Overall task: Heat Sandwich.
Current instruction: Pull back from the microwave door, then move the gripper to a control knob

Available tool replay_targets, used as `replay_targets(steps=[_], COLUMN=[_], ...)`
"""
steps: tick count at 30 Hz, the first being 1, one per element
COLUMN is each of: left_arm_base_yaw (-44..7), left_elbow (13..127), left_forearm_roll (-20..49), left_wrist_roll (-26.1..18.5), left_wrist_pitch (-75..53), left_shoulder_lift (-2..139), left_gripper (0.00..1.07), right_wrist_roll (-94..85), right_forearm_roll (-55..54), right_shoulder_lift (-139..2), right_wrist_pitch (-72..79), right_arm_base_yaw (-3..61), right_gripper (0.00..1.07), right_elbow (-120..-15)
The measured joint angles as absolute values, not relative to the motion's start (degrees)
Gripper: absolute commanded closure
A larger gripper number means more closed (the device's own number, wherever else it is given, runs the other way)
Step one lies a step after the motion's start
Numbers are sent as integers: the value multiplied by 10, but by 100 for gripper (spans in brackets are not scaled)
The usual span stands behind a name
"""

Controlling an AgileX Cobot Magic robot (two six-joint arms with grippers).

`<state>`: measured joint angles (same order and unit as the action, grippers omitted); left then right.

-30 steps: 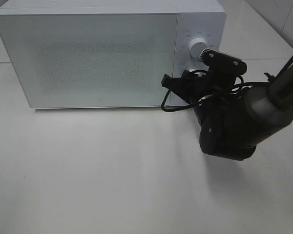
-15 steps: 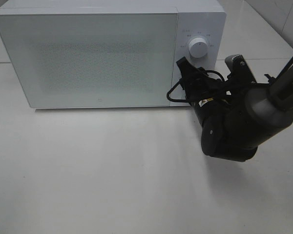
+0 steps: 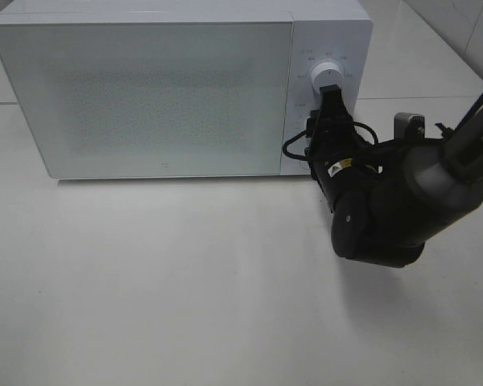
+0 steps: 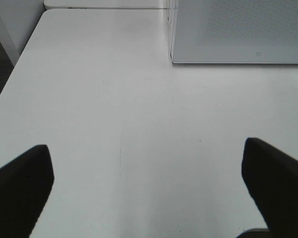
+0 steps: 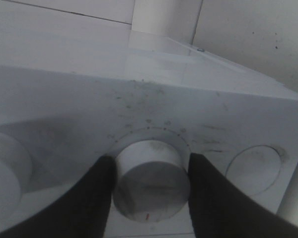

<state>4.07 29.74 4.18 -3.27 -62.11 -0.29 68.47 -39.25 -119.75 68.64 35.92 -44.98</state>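
Observation:
The sandwich is not in view. The white microwave [image 3: 161,96] stands at the back of the table with its door shut. My right gripper [image 3: 330,117] is at the control panel, below the upper knob [image 3: 328,78]. In the right wrist view the right gripper [image 5: 150,161] is shut on the lower knob [image 5: 151,183], with a dark finger pressed on each side. My left gripper [image 4: 149,188] is open and empty over bare table; it is outside the exterior high view.
The white table [image 3: 185,281] stretches in front of the microwave. The microwave's front corner [image 4: 228,34] shows in the left wrist view. The right arm's bulky black body [image 3: 386,209] hangs over the table at the right. A tiled wall is at the far right.
My right gripper has turned clockwise on the lower knob, from lying sideways to standing upright; its wrist camera has swung round to the right. The microwave has not moved.

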Motion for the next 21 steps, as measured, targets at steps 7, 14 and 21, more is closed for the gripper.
replay_targets(steps=[7,14,21], left_arm_base_yaw=[41,41,41], left_elbow=[297,297,297], left_forearm_roll=[42,42,42], left_wrist_roll=[-33,-33,-33], left_wrist_pitch=[-621,-621,-621], left_shoulder_lift=[-3,-3,-3], left_gripper=[9,9,9], right_wrist_roll=[768,799,799], right_forearm_roll=[-396,-396,-396], right_shoulder_lift=[-1197,-1197,-1197], right_wrist_pitch=[686,686,686], right_arm_base_yaw=[359,359,359], right_gripper=[91,90,88], right_elbow=[-450,-450,-450])
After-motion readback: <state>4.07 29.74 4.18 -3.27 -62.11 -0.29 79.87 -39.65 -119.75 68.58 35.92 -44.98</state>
